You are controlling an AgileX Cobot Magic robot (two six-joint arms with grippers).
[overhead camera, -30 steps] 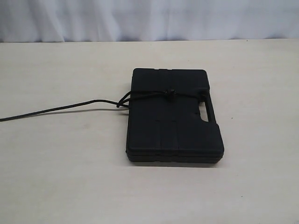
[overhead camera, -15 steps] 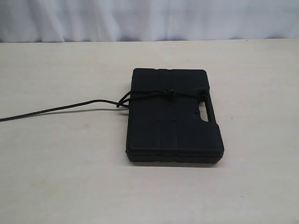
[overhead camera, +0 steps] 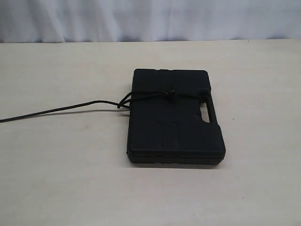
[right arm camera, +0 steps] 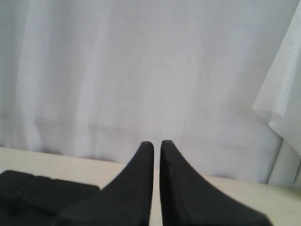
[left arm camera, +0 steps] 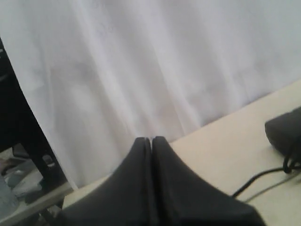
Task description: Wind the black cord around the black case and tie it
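Observation:
The black case (overhead camera: 176, 127) lies flat in the middle of the table. The black cord (overhead camera: 61, 110) crosses its upper part, with a small knot (overhead camera: 172, 94) on top and a loop at the case's left edge. Its loose tail runs off the left side of the exterior view. Neither gripper appears in the exterior view. In the left wrist view my left gripper (left arm camera: 151, 139) is shut and empty, far from the case (left arm camera: 284, 132) and cord (left arm camera: 256, 181). The right gripper (right arm camera: 156, 143) is shut with only a slit between its fingers, holding nothing, and a corner of the case (right arm camera: 42, 193) shows beside it.
The pale wooden table (overhead camera: 70, 179) stretches around the case on all sides. A white curtain (overhead camera: 141, 19) hangs along the far edge. A dark frame (left arm camera: 23, 141) stands beyond the table's end in the left wrist view.

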